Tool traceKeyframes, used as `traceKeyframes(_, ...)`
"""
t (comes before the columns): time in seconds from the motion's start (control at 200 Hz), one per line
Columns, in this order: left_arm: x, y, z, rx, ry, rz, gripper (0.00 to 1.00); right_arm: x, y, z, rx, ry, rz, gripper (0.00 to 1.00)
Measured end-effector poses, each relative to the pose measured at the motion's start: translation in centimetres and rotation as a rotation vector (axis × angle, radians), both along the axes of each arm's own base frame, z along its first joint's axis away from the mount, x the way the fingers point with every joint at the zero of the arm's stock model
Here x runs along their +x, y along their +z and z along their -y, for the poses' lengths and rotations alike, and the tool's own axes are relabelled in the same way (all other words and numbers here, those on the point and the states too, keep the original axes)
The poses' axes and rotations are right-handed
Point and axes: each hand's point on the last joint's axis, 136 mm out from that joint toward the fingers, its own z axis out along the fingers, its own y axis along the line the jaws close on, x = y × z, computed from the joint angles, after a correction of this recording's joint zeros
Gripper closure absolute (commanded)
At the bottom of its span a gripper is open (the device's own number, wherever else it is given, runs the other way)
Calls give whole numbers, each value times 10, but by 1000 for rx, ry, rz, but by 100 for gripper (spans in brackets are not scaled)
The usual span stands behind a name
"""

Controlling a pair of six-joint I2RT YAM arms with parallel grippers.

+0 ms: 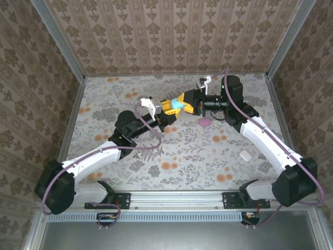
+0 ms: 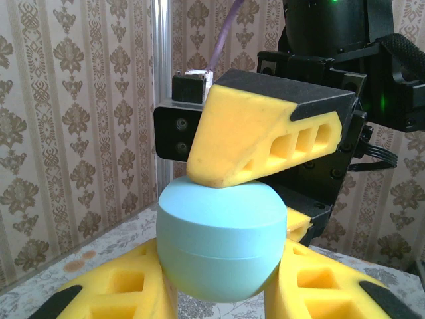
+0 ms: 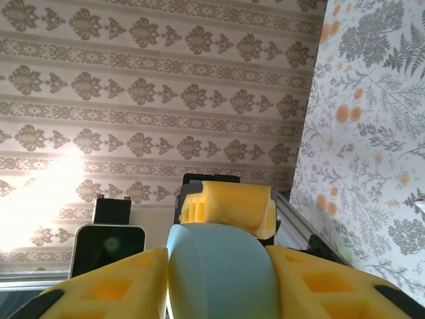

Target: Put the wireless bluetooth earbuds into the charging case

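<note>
The light blue, egg-shaped charging case (image 1: 178, 104) hangs in the air above the middle of the far table, lid closed, its seam showing in the left wrist view (image 2: 222, 239). My left gripper (image 1: 170, 111) is shut on its lower half, with a yellow finger (image 2: 119, 292) on each side. My right gripper (image 1: 185, 102) comes from the opposite side and its yellow fingers (image 3: 113, 286) press on both flanks of the case (image 3: 219, 272). One right finger (image 2: 259, 133) lies on the lid. The earbuds are out of view.
A small pink case (image 1: 205, 122) lies on the floral table just below the right gripper. A white case (image 1: 245, 155) sits further to the near right. Patterned walls close off the back and sides, with metal posts at the corners.
</note>
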Motion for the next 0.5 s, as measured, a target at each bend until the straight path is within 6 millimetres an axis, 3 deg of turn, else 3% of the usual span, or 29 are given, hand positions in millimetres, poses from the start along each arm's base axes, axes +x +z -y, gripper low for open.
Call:
traceKeyframes(0.085, 0, 1, 0, -2, 1, 2, 69, 0, 1, -1, 8, 6, -2, 56)
traceKeyframes(0.25, 1, 0, 0, -1, 4, 0, 69, 1, 1, -1, 18, 9, -6, 72)
traceKeyframes(0.5, 2, -2, 0, 6, 8, -8, 69, 2, -1, 0, 24, 5, -13, 75)
